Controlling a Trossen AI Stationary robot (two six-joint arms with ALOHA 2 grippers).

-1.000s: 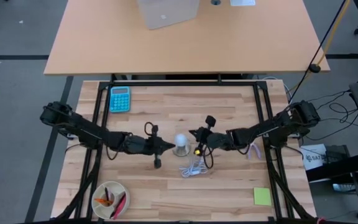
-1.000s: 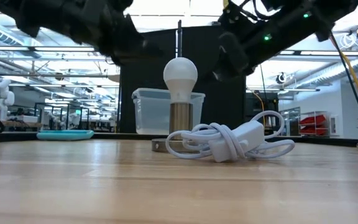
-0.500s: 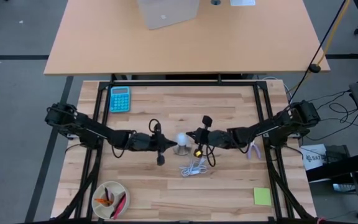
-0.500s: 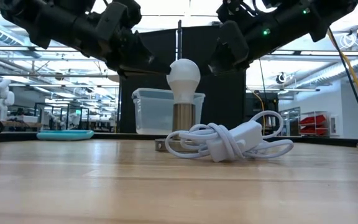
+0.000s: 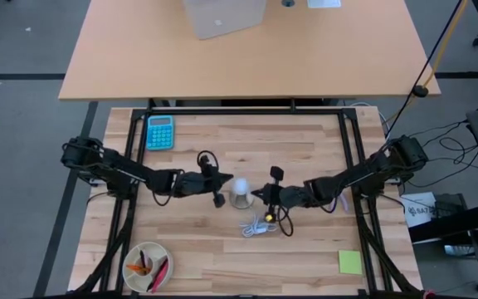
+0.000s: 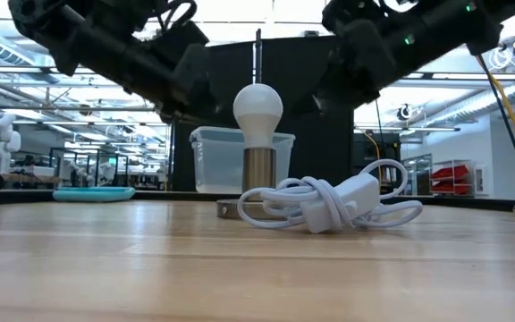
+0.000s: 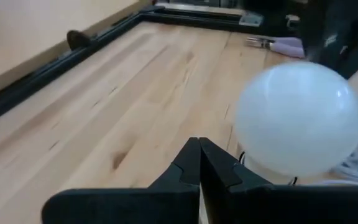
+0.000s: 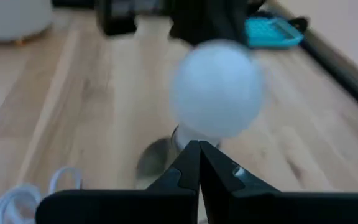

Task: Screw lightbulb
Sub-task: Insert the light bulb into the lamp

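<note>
The cable [image 6: 329,204] lies nearest. Behind it the bulb [image 6: 258,107] stands upright in its socket [image 6: 259,170]. The left gripper [image 5: 220,188] and right gripper [image 5: 263,196] flank it, jaws closed, empty. Advice: open first, grip the globe lightly, turn without tilting.

Lightbulb [image 5: 241,188] hemmed between both closed hands — coiled cable [image 5: 259,224] just beside — open tabletop [image 5: 305,137] beyond.

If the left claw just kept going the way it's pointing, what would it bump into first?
Most likely the lightbulb: the shut left claw points at its white globe, slightly to one side, so it may only graze it; depth is hard to judge.
</note>
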